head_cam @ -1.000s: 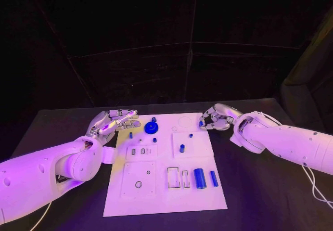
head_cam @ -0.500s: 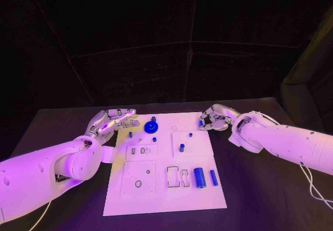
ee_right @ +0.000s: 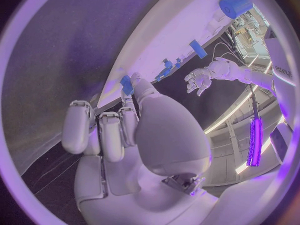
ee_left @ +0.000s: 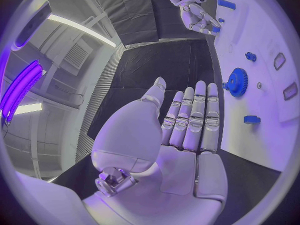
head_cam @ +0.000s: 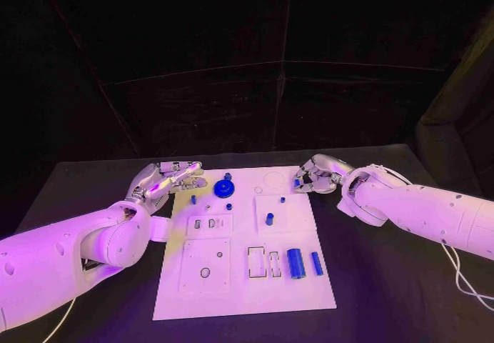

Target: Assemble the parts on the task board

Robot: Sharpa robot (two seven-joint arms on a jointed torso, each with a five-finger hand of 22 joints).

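my right hand (head_cam: 316, 179) pinches a small blue part (head_cam: 298, 184) at the task board (head_cam: 247, 286)'s far right edge; the board lies inward of it. my left hand (head_cam: 170, 179) hovers open, fingers straight, beside the blue gear (head_cam: 223, 189).

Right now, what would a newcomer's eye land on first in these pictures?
The white task board at the table's middle, dotted with blue parts. Most striking is the blue gear near its far end, with a blue cylinder nearer the robot. The left hand hovers flat and empty at the board's far left corner; the right hand pinches a small blue part at its far right edge.
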